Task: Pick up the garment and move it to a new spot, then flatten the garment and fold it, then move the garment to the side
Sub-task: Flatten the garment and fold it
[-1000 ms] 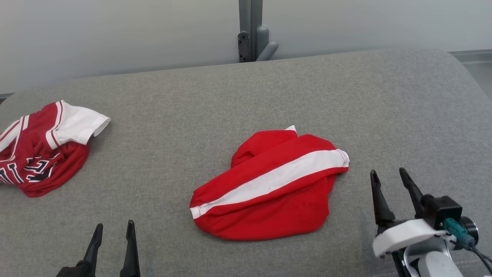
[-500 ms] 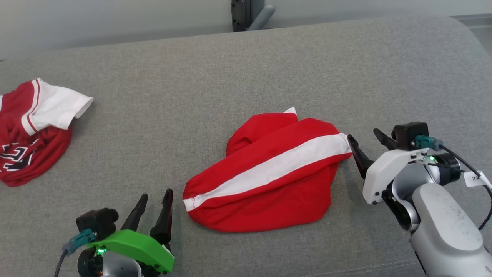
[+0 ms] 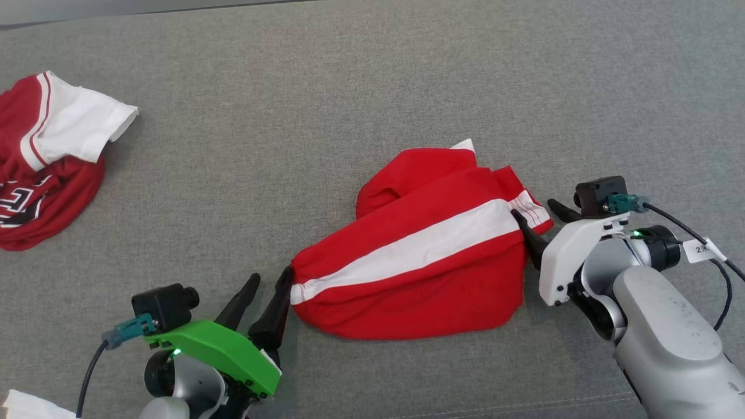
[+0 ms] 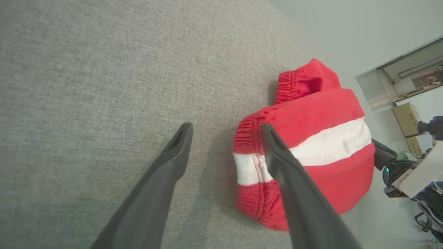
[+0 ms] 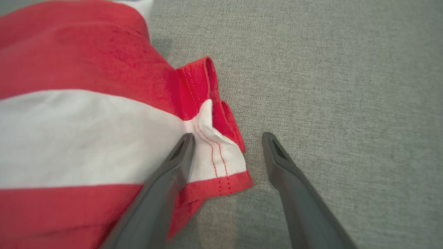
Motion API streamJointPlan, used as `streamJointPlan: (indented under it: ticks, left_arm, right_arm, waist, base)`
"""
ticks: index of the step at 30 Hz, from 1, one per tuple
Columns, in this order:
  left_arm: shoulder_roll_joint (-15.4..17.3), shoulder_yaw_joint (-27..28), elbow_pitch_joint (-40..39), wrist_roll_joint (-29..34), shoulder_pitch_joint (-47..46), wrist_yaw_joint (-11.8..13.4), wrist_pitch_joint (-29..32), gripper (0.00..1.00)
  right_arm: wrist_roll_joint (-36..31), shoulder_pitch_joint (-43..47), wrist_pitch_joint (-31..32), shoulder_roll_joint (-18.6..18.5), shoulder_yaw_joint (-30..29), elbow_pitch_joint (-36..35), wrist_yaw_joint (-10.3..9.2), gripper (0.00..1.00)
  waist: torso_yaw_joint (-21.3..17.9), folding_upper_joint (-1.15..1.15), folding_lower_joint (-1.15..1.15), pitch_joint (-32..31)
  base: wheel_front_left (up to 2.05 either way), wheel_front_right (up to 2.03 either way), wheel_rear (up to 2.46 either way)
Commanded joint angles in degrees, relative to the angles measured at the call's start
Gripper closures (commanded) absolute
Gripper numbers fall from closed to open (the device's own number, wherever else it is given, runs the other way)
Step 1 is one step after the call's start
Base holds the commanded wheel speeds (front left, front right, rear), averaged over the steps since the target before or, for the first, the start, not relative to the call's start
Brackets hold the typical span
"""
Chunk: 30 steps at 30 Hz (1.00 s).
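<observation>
Crumpled on the grey cushion lies a red garment (image 3: 419,262) with a broad white stripe. My left gripper (image 3: 271,274) is open at the garment's left end. In the left wrist view the left gripper (image 4: 225,126) has its right finger over the gathered waistband of the garment (image 4: 311,114), and its other finger is over bare cushion. My right gripper (image 3: 533,208) is open at the right end. In the right wrist view the stitched hem corner of the garment (image 5: 214,155) lies between the open fingers of the right gripper (image 5: 228,136), against the left finger.
A second, darker red jersey (image 3: 46,163) with a white sleeve and lettering lies at the cushion's far left. Bare grey cushion (image 3: 349,87) stretches behind and between the two garments. A bit of white (image 3: 23,406) shows at the bottom left corner.
The head camera has tipped downward. Both arms have reached forward to the garment's two ends. The right end's hem now sticks out, shifted by the right fingers.
</observation>
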Motion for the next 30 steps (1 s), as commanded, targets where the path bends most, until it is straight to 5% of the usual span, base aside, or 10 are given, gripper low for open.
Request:
streamJointPlan:
  ticks: [1, 28, 30]
  left_arm:
    - [0.1, -0.4, -0.6, -0.8, 0.4, -0.3, 0.6, 0.00]
    - [0.6, -3.3, -4.7, -4.9, 3.0, 0.1, 4.8, 0.00]
    - [0.6, -3.5, -5.3, -5.8, 3.3, 0.0, 5.2, 0.00]
  right_arm:
    - [0.6, -0.3, -0.4, -0.5, 0.5, 0.4, -0.08, 0.00]
    - [-0.3, -2.3, -6.1, -3.3, 9.4, 1.1, -0.06, 0.00]
    - [-0.1, -2.2, -6.3, -3.4, 9.7, 1.1, -0.07, 0.08]
  waist:
    - [0.2, 0.28, 0.00, 0.3]
    - [-1.0, 0.28, 0.00, 0.2]
    - [-1.0, 0.28, 0.00, 0.1]
  base:
    - [0.00, 0.00, 0.00]
    - [0.00, 0.00, 0.00]
    - [0.00, 0.00, 0.00]
